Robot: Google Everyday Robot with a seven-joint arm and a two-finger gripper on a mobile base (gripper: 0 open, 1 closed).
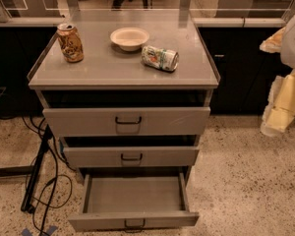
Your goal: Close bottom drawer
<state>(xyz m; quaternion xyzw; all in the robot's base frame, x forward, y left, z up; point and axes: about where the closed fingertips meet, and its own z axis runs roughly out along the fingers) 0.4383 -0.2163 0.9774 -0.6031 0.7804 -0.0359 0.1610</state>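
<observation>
The bottom drawer (133,195) of the grey cabinet (123,65) is pulled far out towards me. Its wide shallow tray is empty, and its short front panel carries a small dark wire handle (134,224) near the lower edge of the view. My gripper (280,107), cream and yellow below a white arm, hangs at the far right. It is well to the right of the cabinet, higher than the cabinet top, and touches nothing.
The top drawer (126,120) and the middle drawer (131,156) stand slightly out. On the cabinet top are an upright can (70,42), a white bowl (130,38) and a can lying on its side (160,58). Black cables and a stand leg (37,173) lie left of the cabinet.
</observation>
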